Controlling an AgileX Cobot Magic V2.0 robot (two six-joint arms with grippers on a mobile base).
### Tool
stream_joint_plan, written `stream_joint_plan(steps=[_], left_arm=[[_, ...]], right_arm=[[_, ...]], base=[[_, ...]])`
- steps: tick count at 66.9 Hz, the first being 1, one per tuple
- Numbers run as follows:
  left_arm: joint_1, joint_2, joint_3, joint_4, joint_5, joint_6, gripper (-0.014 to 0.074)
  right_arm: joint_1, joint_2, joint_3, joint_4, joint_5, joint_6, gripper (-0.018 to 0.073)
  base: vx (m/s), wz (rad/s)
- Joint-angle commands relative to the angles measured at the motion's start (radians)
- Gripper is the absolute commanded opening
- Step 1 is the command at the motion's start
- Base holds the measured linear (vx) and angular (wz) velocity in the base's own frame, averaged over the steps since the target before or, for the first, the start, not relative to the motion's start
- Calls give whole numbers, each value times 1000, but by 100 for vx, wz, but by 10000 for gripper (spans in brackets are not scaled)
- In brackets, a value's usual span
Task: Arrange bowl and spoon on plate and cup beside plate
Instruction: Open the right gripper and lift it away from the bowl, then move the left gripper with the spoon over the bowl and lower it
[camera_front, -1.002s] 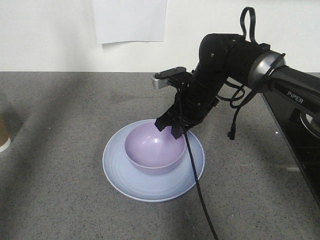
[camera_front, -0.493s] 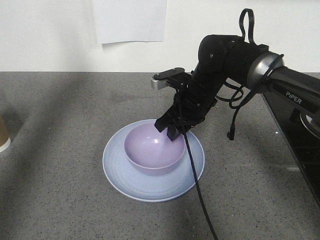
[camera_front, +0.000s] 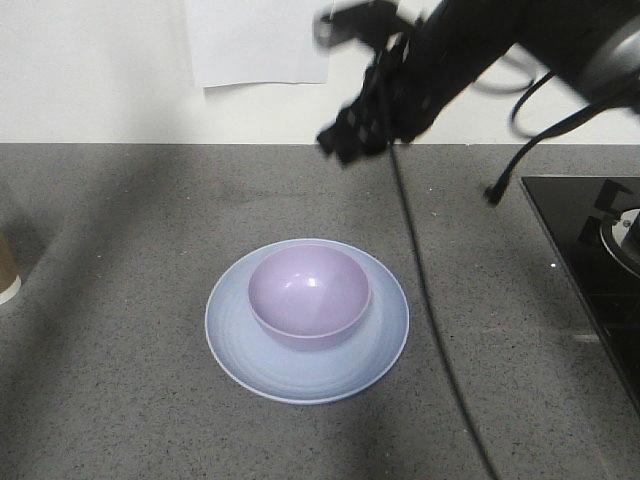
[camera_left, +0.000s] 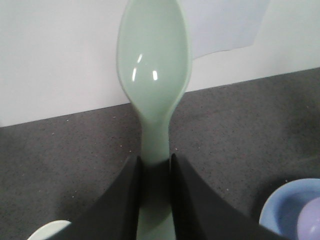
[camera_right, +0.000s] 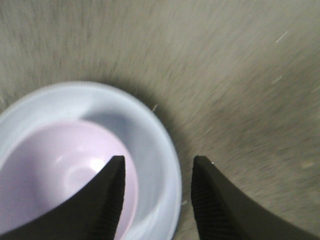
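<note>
Right tool (camera_right: 159, 167) hangs high above the far side of the plate, jaws parted and empty. I judge this leaves the drop zone clear.

1. Tabletop (camera_front: 120, 400): grey, speckled, and carries every item but the spoon.
2. Plate (camera_front: 240, 350): lies flat near the middle as the base of the setting.
3. Bowl (camera_front: 308, 290): sits upright on the plate, slightly toward the back. The front of the plate is bare, which I judge gives the spoon room.
4. Cup (camera_front: 6, 272): stands at the left edge, well apart from the plate and not yet placed.
5. Spoon (camera_left: 154, 75): my left tool (camera_left: 154, 172) is clamped on its handle, with the head projecting forward, free to land first.

No brand, label or writing is legible. The white sheet (camera_front: 258, 40) on the wall looks blank.
</note>
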Motion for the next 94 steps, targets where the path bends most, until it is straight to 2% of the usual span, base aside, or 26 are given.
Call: stream_joint_plan(steps=[1,12,17,22,30,42,55,63,76,86,94], left_arm=[[-8,-25,-24,-136,-60,123,2],[-8,17,-24,-389,-45,345,2],[-8,52,-24,-455,-19,402,4],[-12,93,-24,-467,4,406,4],[-56,161,-25,-428,40,405,4],[-181,245,-26,-401,81,405,4],[-341,323,-27,-227,162,390,4],[-413,356,-27,-158,172,367,4],[-481,402,-27,-88,216,364,4],[-507,430,-27,18,216,269,4],[-506,436,-27,37,216,244,4]], right_arm=[[-6,-135,-89,-53,-101,15,322],[-6,-285,-109,-166,-250,103,322],[-6,-340,-109,-225,-276,143,322],[-6,-386,-109,-274,-264,161,322],[-6,-434,-109,-331,-202,186,321],[-6,-443,-108,-372,-106,181,309],[-6,-445,-49,-407,-89,181,284],[-6,-445,-12,-414,-84,181,270],[-6,-445,38,-429,-83,180,267],[-6,-447,46,-444,-85,180,267],[-6,-454,46,-444,-93,180,267]], base=[[0,0],[0,0],[0,0],[0,0],[0,0],[0,0],[0,0],[0,0],[0,0],[0,0],[0,0]])
